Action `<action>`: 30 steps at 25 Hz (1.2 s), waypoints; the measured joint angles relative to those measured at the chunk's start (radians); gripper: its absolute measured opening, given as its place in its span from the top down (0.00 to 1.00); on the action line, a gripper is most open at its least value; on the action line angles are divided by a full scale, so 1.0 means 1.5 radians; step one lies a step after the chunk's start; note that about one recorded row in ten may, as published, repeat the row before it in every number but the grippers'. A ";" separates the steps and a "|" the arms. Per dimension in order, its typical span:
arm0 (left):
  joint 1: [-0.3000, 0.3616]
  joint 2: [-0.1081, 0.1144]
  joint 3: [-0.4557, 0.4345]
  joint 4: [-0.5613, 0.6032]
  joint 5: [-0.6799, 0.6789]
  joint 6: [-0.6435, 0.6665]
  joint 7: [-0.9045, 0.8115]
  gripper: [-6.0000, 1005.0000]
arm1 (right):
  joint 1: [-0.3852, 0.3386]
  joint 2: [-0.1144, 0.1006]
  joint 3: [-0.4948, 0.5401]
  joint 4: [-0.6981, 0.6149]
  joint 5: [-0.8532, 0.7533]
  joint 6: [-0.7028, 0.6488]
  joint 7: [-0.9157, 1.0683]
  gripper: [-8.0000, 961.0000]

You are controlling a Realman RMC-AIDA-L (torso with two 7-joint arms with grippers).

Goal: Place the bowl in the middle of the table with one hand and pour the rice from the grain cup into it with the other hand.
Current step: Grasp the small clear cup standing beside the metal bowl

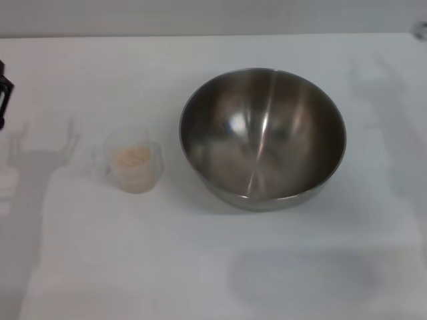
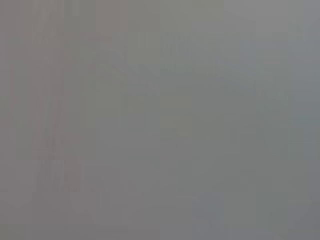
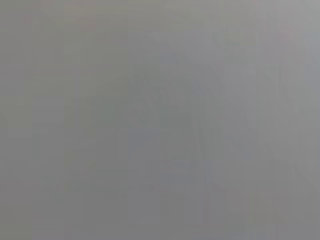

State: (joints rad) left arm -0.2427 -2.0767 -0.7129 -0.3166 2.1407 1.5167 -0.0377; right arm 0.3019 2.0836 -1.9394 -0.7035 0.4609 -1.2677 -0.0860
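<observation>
Grain cup (image 1: pixel 131 162) (holding rice (image 1: pixel 133 157)) beside bowl (image 1: pixel 262 137).

Black left gripper (image 1: pixel 4 93) part at frame edge, small dark rounded piece (image 1: pixel 420 30) far right

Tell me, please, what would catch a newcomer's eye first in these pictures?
The big steel bowl dominates, standing empty slightly right of the middle of the white table. Beside it, on its left and apart from it, stands the small grain cup with rice inside. Both wrist views show only blank grey.
</observation>
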 joint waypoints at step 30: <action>0.070 -0.001 0.226 -0.013 -0.003 -0.135 0.009 0.21 | 0.030 -0.010 0.112 0.254 0.010 -0.169 0.070 0.50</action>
State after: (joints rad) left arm -0.1382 -2.0786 -0.3733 -0.3360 2.1367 1.3136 -0.0235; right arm 0.3465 2.0692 -1.7711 -0.3225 0.4754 -1.5211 0.0187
